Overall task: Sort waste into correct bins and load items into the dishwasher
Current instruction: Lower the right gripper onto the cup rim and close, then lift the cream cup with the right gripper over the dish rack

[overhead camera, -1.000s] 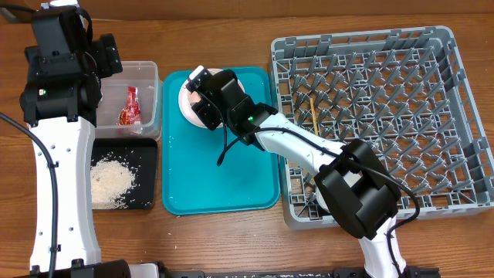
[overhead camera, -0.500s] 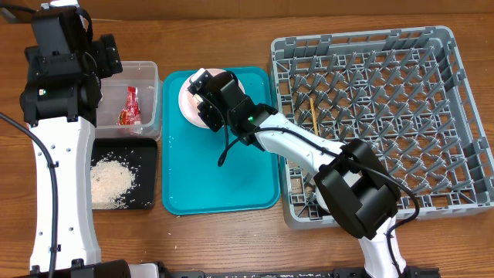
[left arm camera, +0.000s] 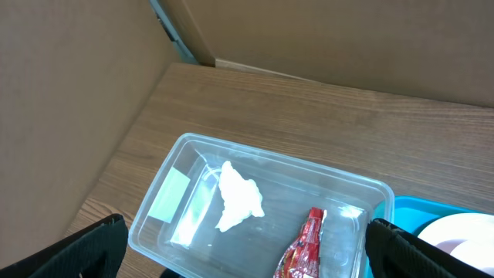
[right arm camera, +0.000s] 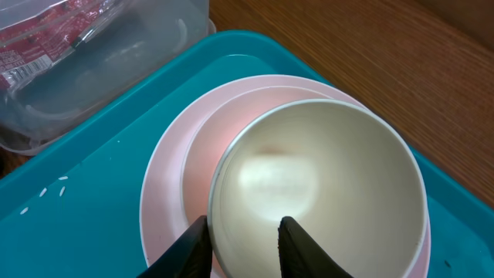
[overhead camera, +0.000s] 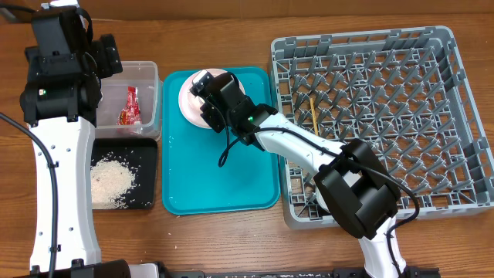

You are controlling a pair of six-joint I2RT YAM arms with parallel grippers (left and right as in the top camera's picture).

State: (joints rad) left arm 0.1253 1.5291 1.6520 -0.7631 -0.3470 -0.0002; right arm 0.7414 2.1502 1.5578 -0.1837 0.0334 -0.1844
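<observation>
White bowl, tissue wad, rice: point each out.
white bowl (right arm camera: 316,177), right wrist view, inside bottom
tissue wad (left arm camera: 238,202), left wrist view, middle of the wad
rice (overhead camera: 113,184), overhead view, centre of the pile

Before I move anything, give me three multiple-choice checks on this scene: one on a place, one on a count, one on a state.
1. The white bowl sits: A in the grey rack; B on the pink plate on the teal tray; C on the black tray.
2. Things in the clear tub: A one; B two; C four.
3. The left pincer is: A shut on waste; B shut, empty; C open, empty.

Answers:
1. B: the right wrist view shows the bowl on the plate.
2. B: a tissue and a red wrapper lie there.
3. C: its fingers stand wide apart above the tub.
</observation>
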